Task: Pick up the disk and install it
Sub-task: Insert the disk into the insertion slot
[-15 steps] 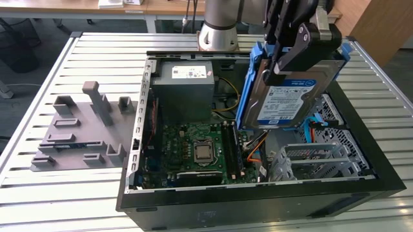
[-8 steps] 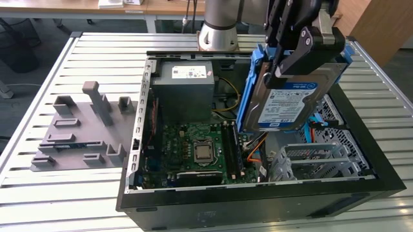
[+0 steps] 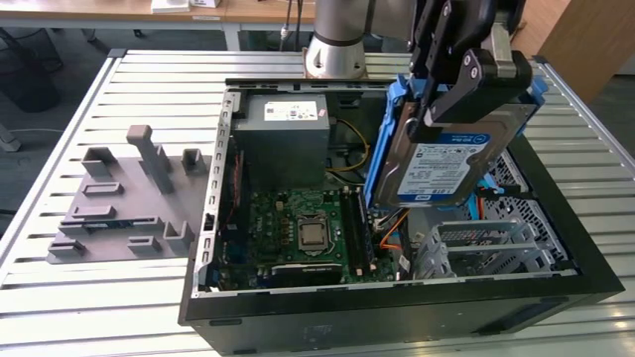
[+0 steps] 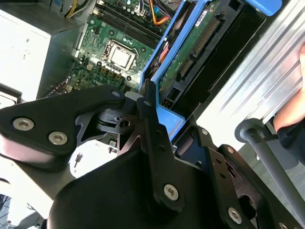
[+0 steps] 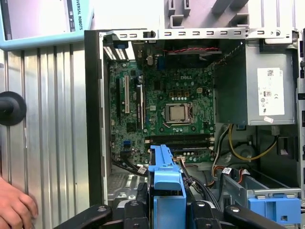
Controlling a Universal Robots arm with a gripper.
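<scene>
My gripper (image 3: 439, 111) is clenched on the disk (image 3: 442, 167), pinching its blue carrier by the upper edge; the disk hangs tilted, label showing, in the upper right of the exterior view, over the open computer case (image 3: 397, 316), with the grey power supply (image 3: 282, 134) and motherboard (image 3: 308, 223) further left

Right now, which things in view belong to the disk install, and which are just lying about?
Part of the job:
- disk, held up over the open case
- gripper, fingers shut on the disk's blue carrier
- computer case, side open

Just lying about:
- grey fixture plate, beside the case
- power supply box
- a person's hand
</scene>
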